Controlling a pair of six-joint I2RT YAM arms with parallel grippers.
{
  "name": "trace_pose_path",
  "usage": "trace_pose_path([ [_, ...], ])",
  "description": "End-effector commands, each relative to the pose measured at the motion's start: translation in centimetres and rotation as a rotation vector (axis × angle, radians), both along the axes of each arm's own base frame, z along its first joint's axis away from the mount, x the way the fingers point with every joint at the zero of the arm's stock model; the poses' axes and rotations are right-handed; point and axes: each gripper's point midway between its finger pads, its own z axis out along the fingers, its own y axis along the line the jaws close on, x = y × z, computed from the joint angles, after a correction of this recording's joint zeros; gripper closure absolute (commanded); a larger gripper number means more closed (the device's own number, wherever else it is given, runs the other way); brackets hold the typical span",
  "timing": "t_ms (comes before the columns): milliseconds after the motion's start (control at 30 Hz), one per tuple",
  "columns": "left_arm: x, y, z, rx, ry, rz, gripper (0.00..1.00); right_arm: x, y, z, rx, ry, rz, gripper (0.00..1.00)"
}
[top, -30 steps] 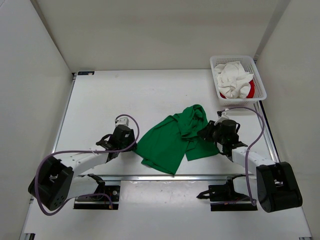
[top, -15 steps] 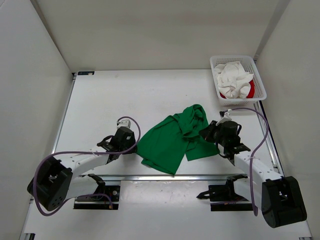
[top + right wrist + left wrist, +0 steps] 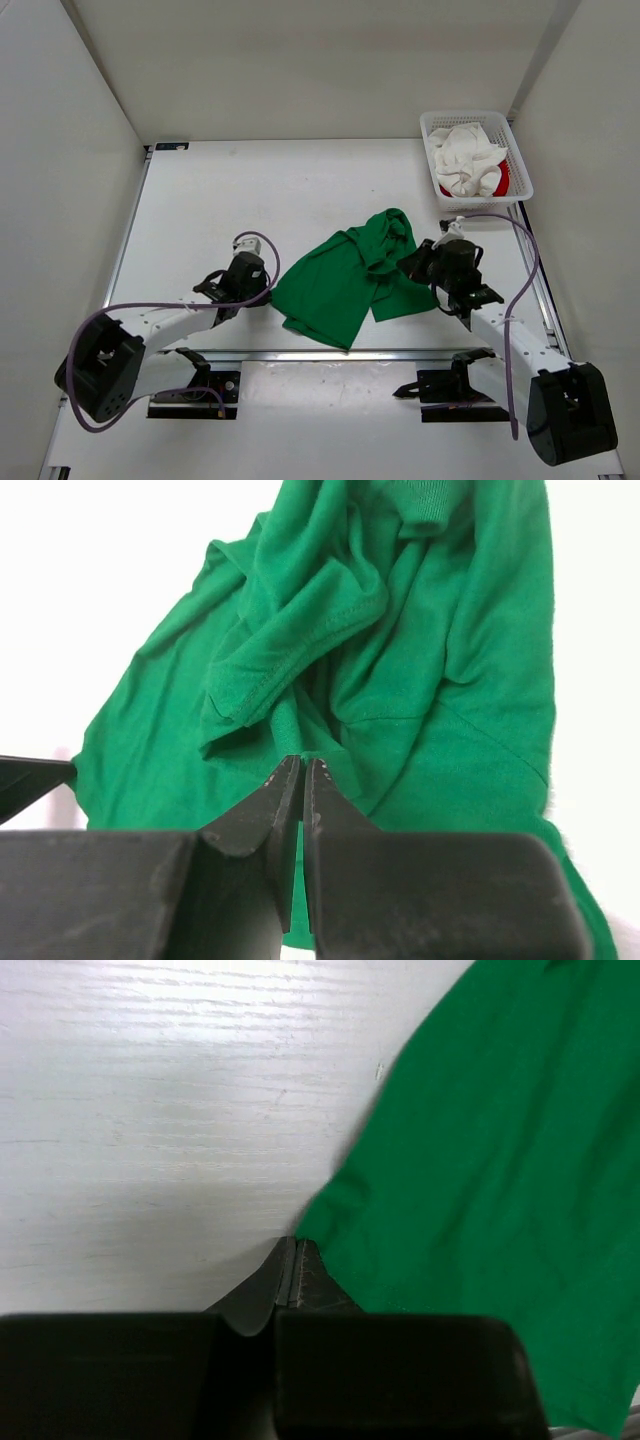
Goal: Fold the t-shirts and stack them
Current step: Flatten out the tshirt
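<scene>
The green t-shirt is laid crumpled on the tabletop between the arms, and the white t-shirt and red t-shirt are piled in the basket at the far right. The left end effector is pressed together at the green t-shirt's left edge, though a hold on the cloth cannot be told. The right end effector is pinched on a fold at its right side.

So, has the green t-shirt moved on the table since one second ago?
No. The green t-shirt lies in the same place as before: its far tip is as far from the white basket as it was.
</scene>
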Motion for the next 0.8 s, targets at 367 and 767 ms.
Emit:
trace_pose_path([
  [367,11.4,3.2,31.6,-0.168,-0.610,0.146,1.00,4.4,-3.0,28.1,-0.178,-0.450,-0.163,1.00],
  [767,9.3,11.4,43.3,-0.170,-0.850,0.293,1.00,-2.1,1.4,45.0,-0.178,-0.722,-0.114,1.00],
])
